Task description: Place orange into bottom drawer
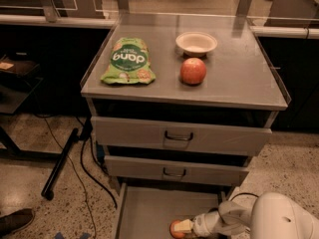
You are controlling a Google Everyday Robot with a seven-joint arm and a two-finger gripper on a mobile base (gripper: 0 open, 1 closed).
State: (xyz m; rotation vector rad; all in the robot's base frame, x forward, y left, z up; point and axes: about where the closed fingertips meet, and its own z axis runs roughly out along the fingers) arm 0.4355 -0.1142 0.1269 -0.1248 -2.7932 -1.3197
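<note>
The bottom drawer (pixel 149 208) is pulled open at the foot of the cabinet, showing a plain grey floor. The orange (pixel 175 229) is low over the drawer's front right part, at the frame's bottom edge. My gripper (pixel 182 227) reaches in from the right on a white arm and is shut on the orange. I cannot tell if the orange touches the drawer floor.
On the cabinet top lie a green snack bag (pixel 127 60), a white bowl (pixel 196 43) and a red apple (pixel 193 71). Two upper drawers (pixel 179 136) with loop handles are closed. Cables and a black stand leg (pixel 62 161) lie on the floor to the left.
</note>
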